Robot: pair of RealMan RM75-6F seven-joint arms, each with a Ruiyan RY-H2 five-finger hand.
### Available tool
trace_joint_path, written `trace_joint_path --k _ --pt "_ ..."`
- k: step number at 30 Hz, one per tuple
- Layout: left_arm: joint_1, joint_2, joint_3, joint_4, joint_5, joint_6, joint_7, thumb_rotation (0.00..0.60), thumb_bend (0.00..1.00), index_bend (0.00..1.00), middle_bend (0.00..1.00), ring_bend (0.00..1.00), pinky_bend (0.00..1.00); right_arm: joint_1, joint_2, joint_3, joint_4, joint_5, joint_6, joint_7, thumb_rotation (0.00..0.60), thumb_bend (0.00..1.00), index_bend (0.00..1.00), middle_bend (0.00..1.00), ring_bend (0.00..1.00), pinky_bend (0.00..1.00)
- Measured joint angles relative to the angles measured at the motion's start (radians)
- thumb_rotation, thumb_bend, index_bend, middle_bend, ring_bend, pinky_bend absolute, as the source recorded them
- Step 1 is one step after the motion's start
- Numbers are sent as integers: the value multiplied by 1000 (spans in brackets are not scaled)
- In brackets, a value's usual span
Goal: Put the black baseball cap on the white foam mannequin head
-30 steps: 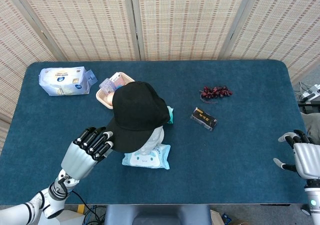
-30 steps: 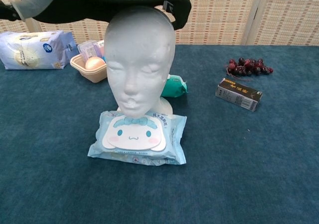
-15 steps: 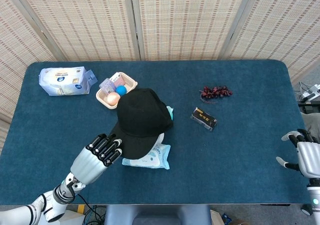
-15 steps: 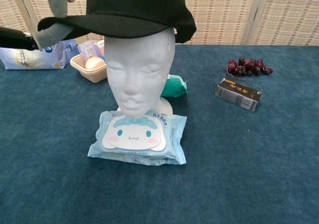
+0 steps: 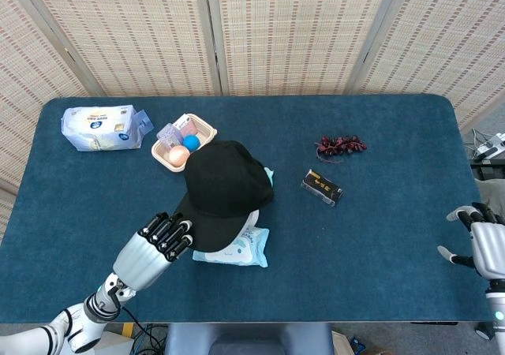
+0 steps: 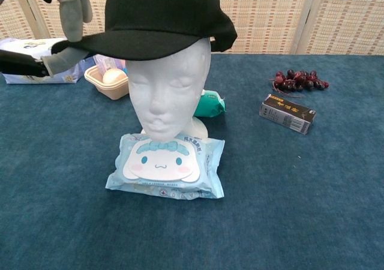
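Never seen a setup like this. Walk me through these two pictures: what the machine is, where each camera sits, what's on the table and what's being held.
This is a two-armed robot with human-like hands, steered remotely by a person. The head view looks down on the blue table; the chest view looks level across it.

The left hand grips the brim of a black baseball cap, which sits on a white foam mannequin head. The right hand hovers above the table's edge, fingers spread, holding nothing.

Also on the table: a cartoon wipes pack in front of the head, a teal packet behind it, a tan tray of small items, a blue-white tissue pack, dark red grapes and a small black box.
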Motion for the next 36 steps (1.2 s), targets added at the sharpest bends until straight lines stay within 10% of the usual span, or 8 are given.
trace_joint_path --k 17,36 --pt "22 -14 51 60 24 2 -7 600 598 631 514 394 482 8 -6 4 8 15 -13 -7 600 47 394 322 172 282" --pt "28 -23 71 55 29 -43 30 600 589 382 452 380 482 9 -6 5 8 17 -12 -5 600 47 394 322 172 282"
